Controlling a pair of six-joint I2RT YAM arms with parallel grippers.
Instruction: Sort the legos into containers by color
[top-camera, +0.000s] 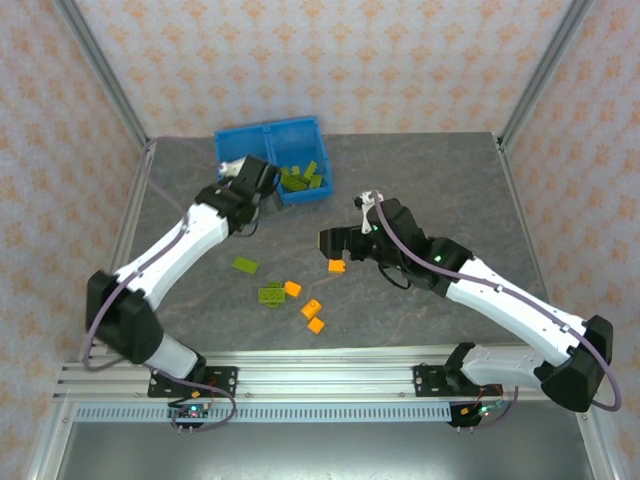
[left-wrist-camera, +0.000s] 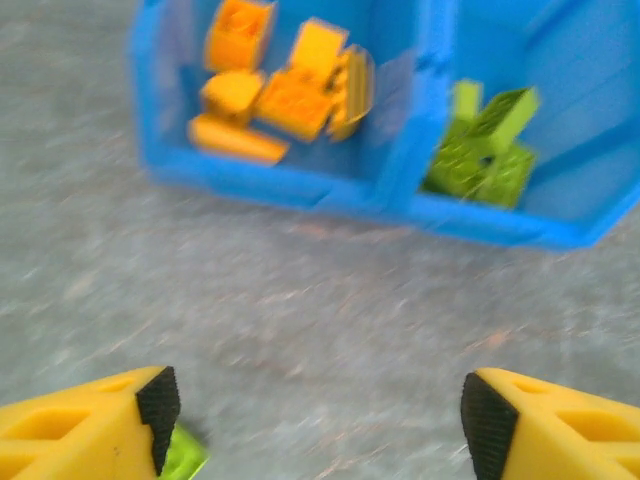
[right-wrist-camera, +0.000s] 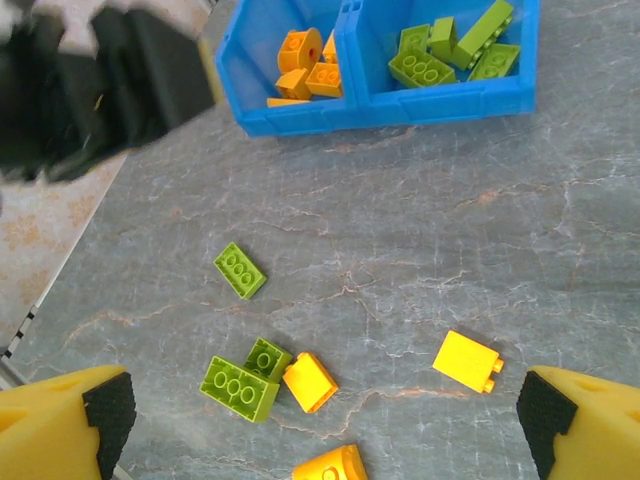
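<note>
Blue bin, orange legos, green legos

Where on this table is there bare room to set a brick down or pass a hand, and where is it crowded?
Bare: the table right of the bin, and the strip between bin and loose legos. Crowded: around those legos, near the right gripper.

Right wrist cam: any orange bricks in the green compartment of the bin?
No. The right compartment holds just green bricks; the binned orange bricks sit across the divider in the left compartment.
</note>
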